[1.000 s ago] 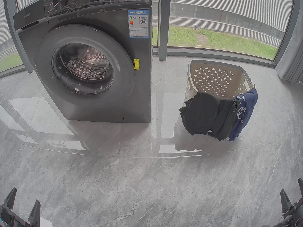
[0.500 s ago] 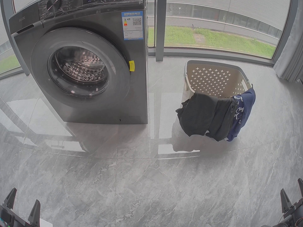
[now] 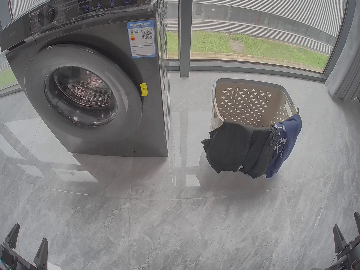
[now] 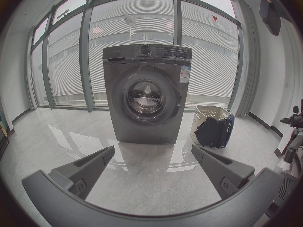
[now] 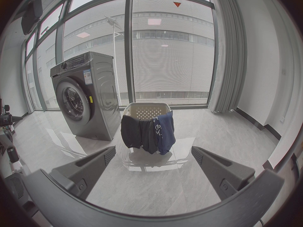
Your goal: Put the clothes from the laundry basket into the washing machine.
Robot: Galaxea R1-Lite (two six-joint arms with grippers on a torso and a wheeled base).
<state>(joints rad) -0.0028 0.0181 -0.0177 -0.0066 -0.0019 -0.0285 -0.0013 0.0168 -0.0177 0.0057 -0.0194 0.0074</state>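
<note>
While left gripper (image 4: 152, 148) and right gripper (image 5: 153, 148) gape empty, likely approach step: laundry basket (image 3: 249, 94) well ahead; next, close distance to draped clothes (image 3: 232, 147).

We see a glossy grey marble floor (image 3: 180, 222) that mirrors the daylight, running up to floor-to-ceiling windows (image 3: 262, 12) split by a dark upright post (image 3: 185, 27). Through the glass we see a strip of green grass (image 3: 262, 51) and, behind it, a grey building (image 5: 170, 57) faced with horizontal slats. A pale curtain (image 3: 348, 64) hangs at the right end of the windows, next to a white wall (image 5: 262, 63) with a dark skirting board (image 5: 255, 120), and 1 small red triangle (image 5: 177, 4) sits high on the glass.
</note>
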